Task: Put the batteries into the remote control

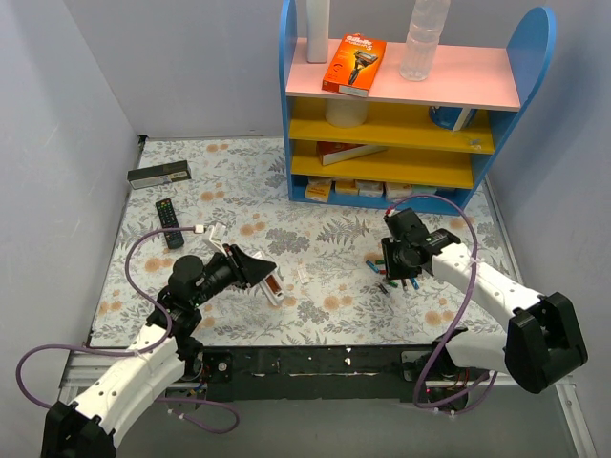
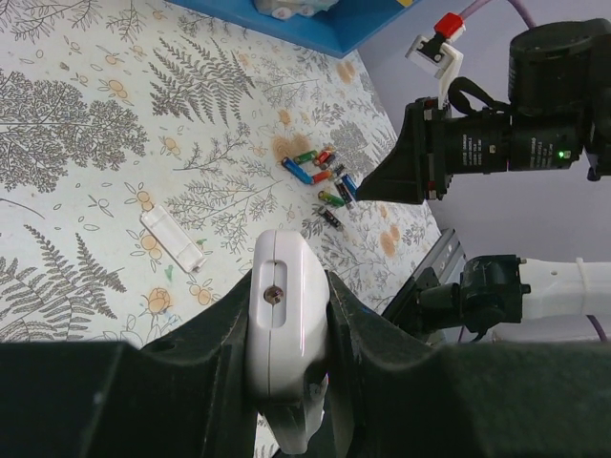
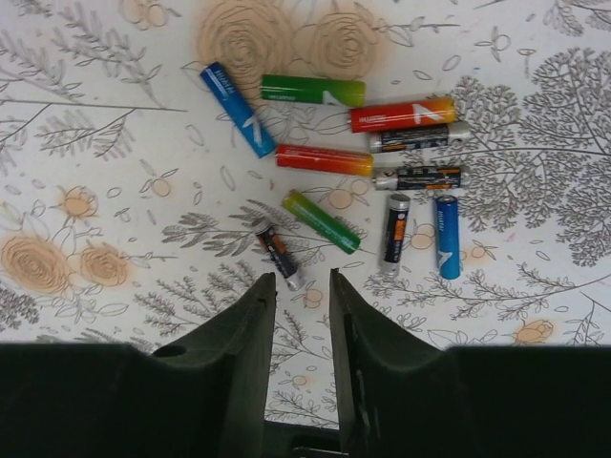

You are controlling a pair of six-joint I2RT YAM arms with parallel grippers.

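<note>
The white remote control (image 2: pixel 286 353) was held clamped in the left pincer (image 2: pixel 287 291) above the left side of the bench (image 1: pixel 315 239), while the right pincer (image 3: pixel 303 286), narrowly parted and empty, was poised over the batteries (image 3: pixel 325 159) strewn at right, light, slick, roll-prone cells judged best pinched mid-length.

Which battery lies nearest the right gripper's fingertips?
The diagonal black battery just ahead of the right gripper, below the green-yellow battery; all others lie farther off.

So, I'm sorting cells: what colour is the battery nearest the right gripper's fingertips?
That battery: black with an orange band; right wrist view.
</note>
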